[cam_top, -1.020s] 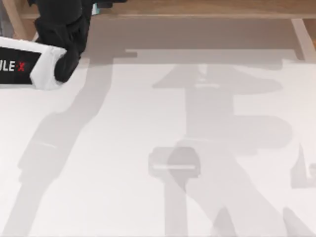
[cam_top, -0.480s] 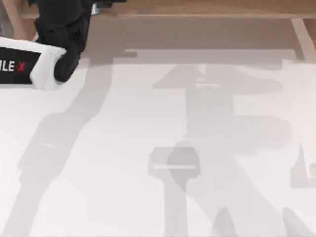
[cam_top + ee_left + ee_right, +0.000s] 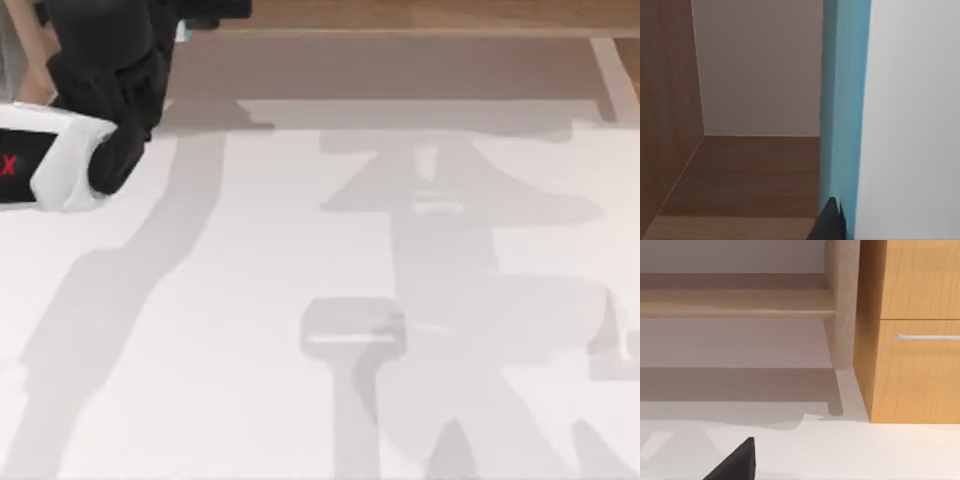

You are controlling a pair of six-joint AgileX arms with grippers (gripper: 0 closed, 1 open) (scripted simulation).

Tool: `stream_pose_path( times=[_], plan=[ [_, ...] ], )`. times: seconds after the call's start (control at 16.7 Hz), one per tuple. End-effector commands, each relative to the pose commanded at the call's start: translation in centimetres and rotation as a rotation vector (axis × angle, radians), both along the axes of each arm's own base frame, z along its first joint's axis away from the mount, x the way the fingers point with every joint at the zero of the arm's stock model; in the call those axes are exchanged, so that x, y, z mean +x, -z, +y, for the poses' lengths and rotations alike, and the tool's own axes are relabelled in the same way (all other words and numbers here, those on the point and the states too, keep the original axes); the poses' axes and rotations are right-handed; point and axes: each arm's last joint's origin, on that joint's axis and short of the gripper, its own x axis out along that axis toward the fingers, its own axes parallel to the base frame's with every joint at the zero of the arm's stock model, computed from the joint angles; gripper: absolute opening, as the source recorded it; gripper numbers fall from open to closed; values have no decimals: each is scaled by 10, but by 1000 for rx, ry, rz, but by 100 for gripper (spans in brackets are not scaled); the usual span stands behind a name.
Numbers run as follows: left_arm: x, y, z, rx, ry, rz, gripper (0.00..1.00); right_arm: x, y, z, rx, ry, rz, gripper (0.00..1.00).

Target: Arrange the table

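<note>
The white table spreads across the top view, crossed by grey arm shadows. My left arm's white link and black wrist are at the table's far left, reaching into the wooden shelf. My left gripper is shut on a flat panel with a blue edge and a white face, held upright inside the shelf bay. One dark fingertip lies against the blue edge. A teal corner of the panel peeks out beside the wrist. A dark finger of my right gripper hangs above the table.
The light-brown shelf frame runs along the table's far edge, with an upright post at the right. Its wooden floor and side wall surround the panel. A wooden cabinet with a metal drawer handle stands beside the post.
My left arm has shifted to the left and slightly toward the near side, carrying the teal corner with it. The shadows in the middle of the table have drifted right.
</note>
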Motion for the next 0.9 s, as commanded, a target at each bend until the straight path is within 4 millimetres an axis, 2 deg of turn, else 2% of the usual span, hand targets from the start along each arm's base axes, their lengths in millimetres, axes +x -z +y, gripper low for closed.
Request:
stream_pose_path(
  times=[0.24, 0.42, 0.66, 0.9],
  plan=[
    [1, 1, 2, 2, -5, 1, 0, 0, 0, 0, 0, 0, 0, 100],
    [-7, -4, 6, 33, 26, -3, 0, 0, 0, 0, 0, 0, 0, 100],
    [-35, -8, 24, 159, 113, 1, 0, 0, 0, 0, 0, 0, 0, 100],
    [-71, -10, 57, 352, 201, -11, 0, 0, 0, 0, 0, 0, 0, 100]
  ],
)
